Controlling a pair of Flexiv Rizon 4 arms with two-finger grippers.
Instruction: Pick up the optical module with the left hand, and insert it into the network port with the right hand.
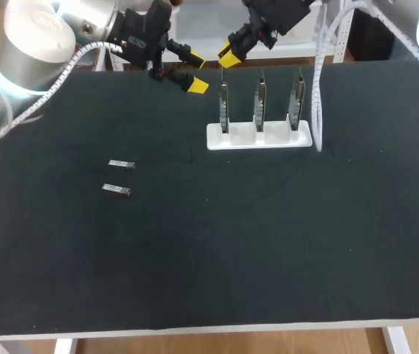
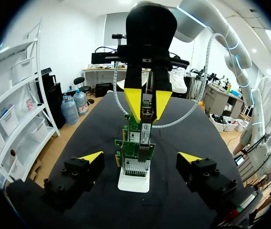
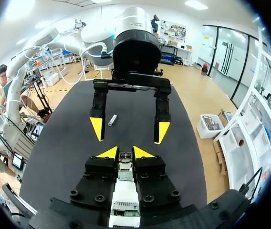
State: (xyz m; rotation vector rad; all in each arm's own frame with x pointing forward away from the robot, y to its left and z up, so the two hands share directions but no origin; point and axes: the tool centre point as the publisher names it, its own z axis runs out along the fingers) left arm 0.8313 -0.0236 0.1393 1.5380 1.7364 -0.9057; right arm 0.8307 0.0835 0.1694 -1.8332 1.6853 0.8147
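Silver metal shows between the yellow tips of the right gripper (image 3: 124, 153): a small box-shaped optical module (image 3: 125, 163), pinched from two sides as far as the wrist views show. It hangs near the table's far edge, above a row of three upright green circuit boards (image 1: 260, 99), seemingly over the one nearest the left edge. The boards stand slotted in a white rectangular stand (image 1: 259, 137), presumably so that their port cages face up to an arm coming from above. The hold is on the module's rear part, which I judge leaves its nose free to enter a port.

The left gripper (image 2: 140, 157) is just beside the stand, also at the far edge, fingers spread wide with nothing between them, pointing along the row of boards.

Two spare silver modules, one (image 1: 121, 164) and its neighbour (image 1: 116, 190), lie flat near each other toward the left edge of the black table (image 1: 268, 243), well apart from the stand.

The pickup looks done, with the insertion not yet made. Squaring the module to the cage is the delicate part.
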